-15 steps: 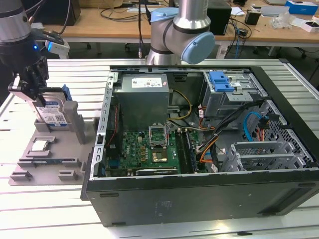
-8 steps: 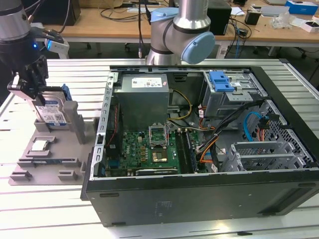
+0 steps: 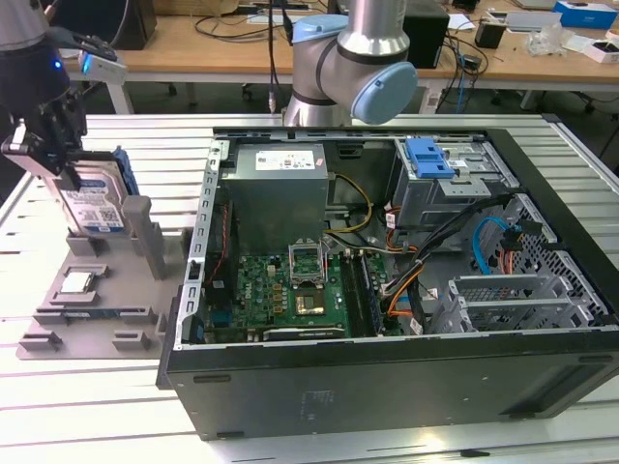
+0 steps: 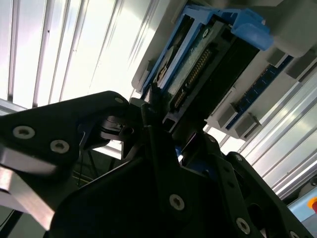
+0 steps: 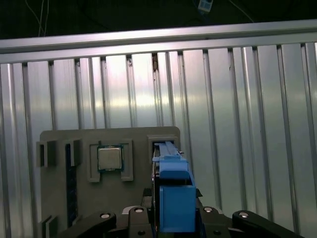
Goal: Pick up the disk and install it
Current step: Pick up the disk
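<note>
The disk (image 3: 97, 198) stands on edge in a slot of the grey holder (image 3: 106, 300) at the exterior view's left, its white-and-blue label facing the camera. My gripper (image 3: 53, 159) comes down on its upper edge, and its black fingers (image 5: 133, 212) press against both sides of the disk's blue rail frame (image 5: 174, 198). The second wrist view shows the disk's connector end (image 4: 198, 64) just past the fingertips (image 4: 148, 106). The disk's lower edge still sits in the holder.
A small square silver chip (image 3: 75, 282) (image 5: 110, 158) lies in a pocket of the holder. To the exterior view's right is the open computer case (image 3: 387, 387), with a bare blue bracket (image 3: 428, 157) on top of its metal cage (image 3: 455, 193). The table is ribbed aluminium.
</note>
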Robot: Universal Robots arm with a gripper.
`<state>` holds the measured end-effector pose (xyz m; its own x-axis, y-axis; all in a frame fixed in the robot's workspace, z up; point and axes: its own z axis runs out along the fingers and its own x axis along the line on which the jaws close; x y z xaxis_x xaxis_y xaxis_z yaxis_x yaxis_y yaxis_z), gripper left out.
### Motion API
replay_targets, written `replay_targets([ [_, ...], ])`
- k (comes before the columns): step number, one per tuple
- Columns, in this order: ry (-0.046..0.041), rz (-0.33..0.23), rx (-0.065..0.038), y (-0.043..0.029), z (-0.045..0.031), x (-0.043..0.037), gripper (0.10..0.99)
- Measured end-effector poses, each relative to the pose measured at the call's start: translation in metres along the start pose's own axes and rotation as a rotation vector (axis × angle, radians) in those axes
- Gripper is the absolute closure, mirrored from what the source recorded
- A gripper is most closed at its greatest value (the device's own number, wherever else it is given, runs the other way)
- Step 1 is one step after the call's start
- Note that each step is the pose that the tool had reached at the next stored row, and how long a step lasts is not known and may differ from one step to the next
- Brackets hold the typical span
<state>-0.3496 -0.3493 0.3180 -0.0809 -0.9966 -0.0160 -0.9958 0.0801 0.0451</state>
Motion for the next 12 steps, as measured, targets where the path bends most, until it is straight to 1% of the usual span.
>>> replay_targets([
  [3, 0.0, 0.0, 0.0, 0.0003, -0.0066, -0.0002, 0.722],
  [12, -0.0001, 0.0, 0.0, 0.0009, -0.0205, -0.0005, 0.722],
])
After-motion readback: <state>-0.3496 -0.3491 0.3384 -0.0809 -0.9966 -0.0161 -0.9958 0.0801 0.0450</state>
